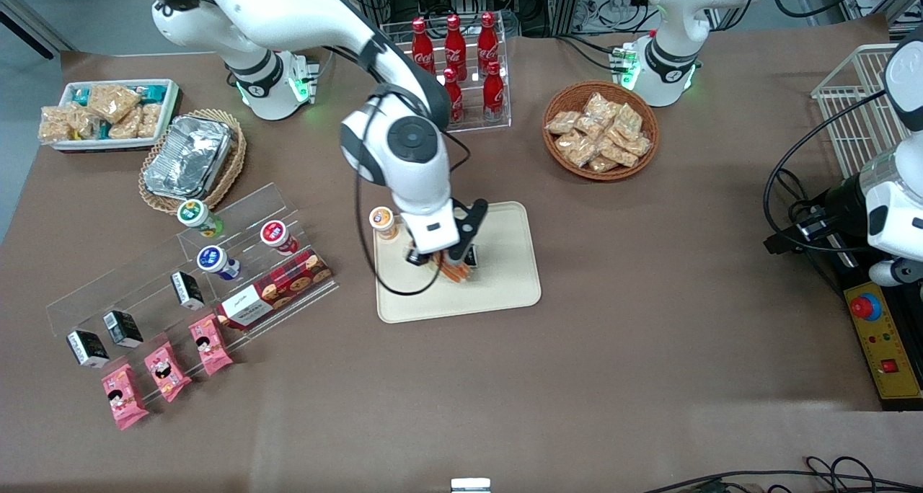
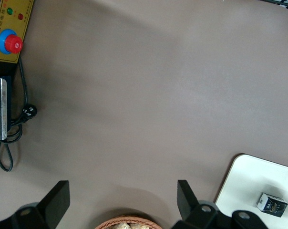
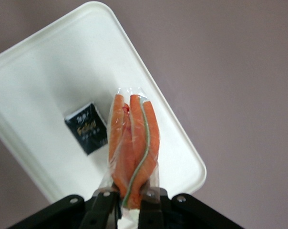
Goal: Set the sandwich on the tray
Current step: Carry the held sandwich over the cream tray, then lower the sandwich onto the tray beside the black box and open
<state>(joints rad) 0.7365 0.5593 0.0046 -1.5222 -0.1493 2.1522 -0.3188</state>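
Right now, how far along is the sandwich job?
Done: the sandwich is picked up and carried over the tray. In hand: the gripper is shut on the sandwich, holding it above the tray beside a small black box. Left: lower it, open the fingers and let it rest on the tray.

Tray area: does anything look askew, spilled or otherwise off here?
Nothing looks spilled or damaged. The gripper holds the wrapped sandwich edge-on above the tray, not yet laid down. A small black packet lies on the tray beside it, and an orange-lidded cup stands at one tray corner.
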